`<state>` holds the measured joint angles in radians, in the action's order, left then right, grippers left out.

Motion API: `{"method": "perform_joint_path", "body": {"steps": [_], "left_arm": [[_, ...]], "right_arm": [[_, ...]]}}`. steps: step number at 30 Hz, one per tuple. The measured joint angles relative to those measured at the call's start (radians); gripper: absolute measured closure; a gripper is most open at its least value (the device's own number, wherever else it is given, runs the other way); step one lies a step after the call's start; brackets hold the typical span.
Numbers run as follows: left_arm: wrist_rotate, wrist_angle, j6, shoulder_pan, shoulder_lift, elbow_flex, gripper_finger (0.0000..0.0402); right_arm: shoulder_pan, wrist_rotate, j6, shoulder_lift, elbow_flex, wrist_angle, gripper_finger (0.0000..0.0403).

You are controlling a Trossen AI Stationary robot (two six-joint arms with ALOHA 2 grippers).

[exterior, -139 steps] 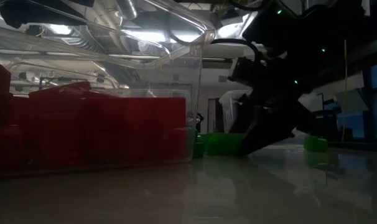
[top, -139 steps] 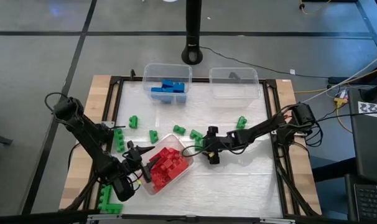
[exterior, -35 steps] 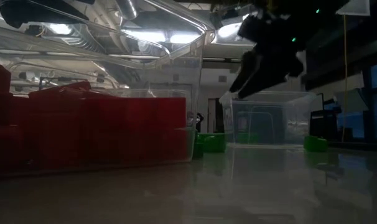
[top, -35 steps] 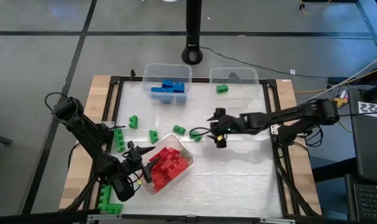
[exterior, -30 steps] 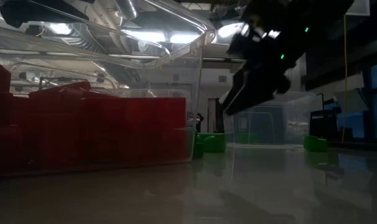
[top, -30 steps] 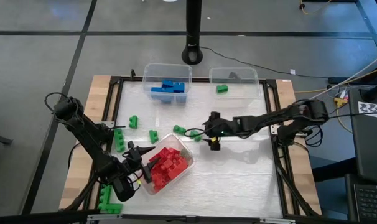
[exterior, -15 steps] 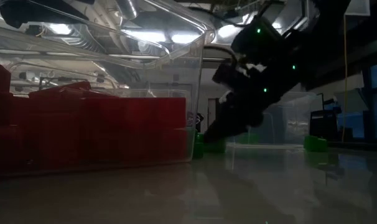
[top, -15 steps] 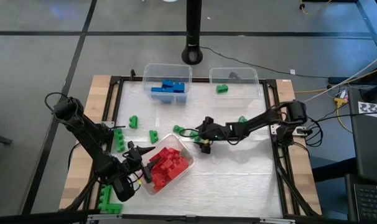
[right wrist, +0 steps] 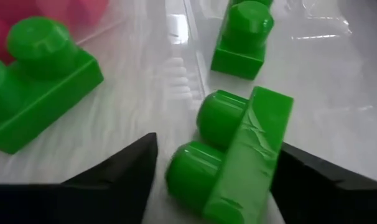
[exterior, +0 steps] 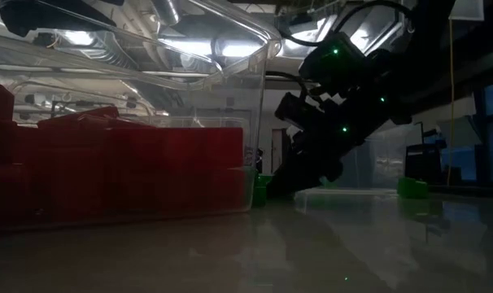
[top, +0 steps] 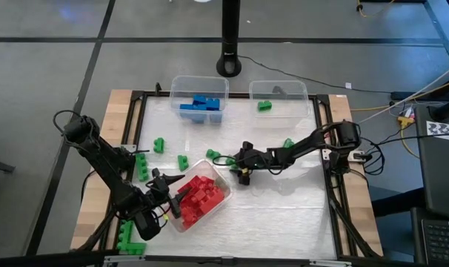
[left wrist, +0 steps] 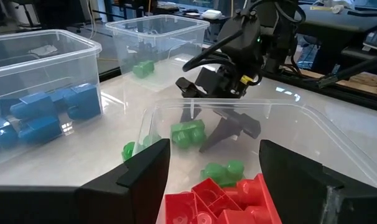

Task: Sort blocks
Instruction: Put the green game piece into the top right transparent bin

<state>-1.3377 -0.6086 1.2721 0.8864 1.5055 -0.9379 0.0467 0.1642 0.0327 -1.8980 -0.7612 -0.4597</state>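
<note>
A clear bin (top: 181, 222) full of red blocks (top: 198, 194) sits at the near left, with my left gripper (top: 167, 196) open at its left end. A green block (right wrist: 238, 155) lies on its side on the table just right of that bin. My right gripper (right wrist: 216, 162) is down at the table, open, one finger close on each side of this block. Other loose green blocks (top: 183, 161) (top: 213, 155) lie around. A far bin holds blue blocks (top: 202, 106). Another far bin holds one green block (top: 264, 105). My left gripper has its spread fingers (left wrist: 145, 174) at the red bin's near end, over the red blocks; I cannot tell whether they touch the bin. My right gripper comes slanting down from the table's right. I cannot tell whether its fingers (right wrist: 313, 180) touch the green block.
Two more green blocks (right wrist: 241, 37) (right wrist: 39, 81) lie close beyond the right gripper, next to the red bin's wall. More green blocks sit at the left edge (top: 141, 165) and near left corner (top: 128, 241). The table's near right part is bare. A dark post (top: 230, 44) stands behind the table.
My right gripper has come down from above the table's middle and moved toward the left, to the red bin, ending low at the table around a green block. My left gripper and the red bin have kept still.
</note>
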Motion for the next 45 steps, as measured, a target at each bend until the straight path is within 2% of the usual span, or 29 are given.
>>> {"method": "perform_joint_path", "body": {"steps": [4,6,14,21,29,33,37,40,45], "left_arm": [[0.000,0.000,0.002,-0.002,0.000,0.000,0.0166],[0.000,0.000,-0.002,-0.005,0.000,0.000,0.0166],[0.001,0.001,0.003,-0.005,0.000,0.000,0.0166],[0.002,0.000,0.003,-0.005,0.000,0.000,0.0166],[0.002,0.000,0.003,-0.005,0.000,0.000,0.0166],[0.002,0.001,0.003,-0.008,0.001,0.000,0.0167],[0.002,0.000,0.003,-0.011,0.001,0.000,0.0166],[0.002,0.001,0.003,-0.011,0.001,0.000,0.0166],[0.003,0.001,0.003,-0.010,0.001,0.000,0.0166]], "right_arm": [[0.001,-0.007,-0.023,0.000,0.000,0.005,0.0184],[0.001,-0.007,-0.042,0.000,0.000,0.004,0.0201],[-0.002,0.012,-0.119,0.075,0.006,0.081,0.0196],[-0.003,0.062,-0.205,0.296,0.004,0.260,0.0201],[-0.043,0.219,-0.310,0.646,0.003,0.499,0.0189],[-0.130,0.283,-0.398,0.800,0.002,0.557,0.0198],[-0.270,0.316,-0.488,0.888,0.002,0.596,0.0194],[-0.381,0.308,-0.533,0.898,0.002,0.625,0.0177],[-0.524,0.231,-0.555,0.870,0.002,0.691,0.0161]]}}
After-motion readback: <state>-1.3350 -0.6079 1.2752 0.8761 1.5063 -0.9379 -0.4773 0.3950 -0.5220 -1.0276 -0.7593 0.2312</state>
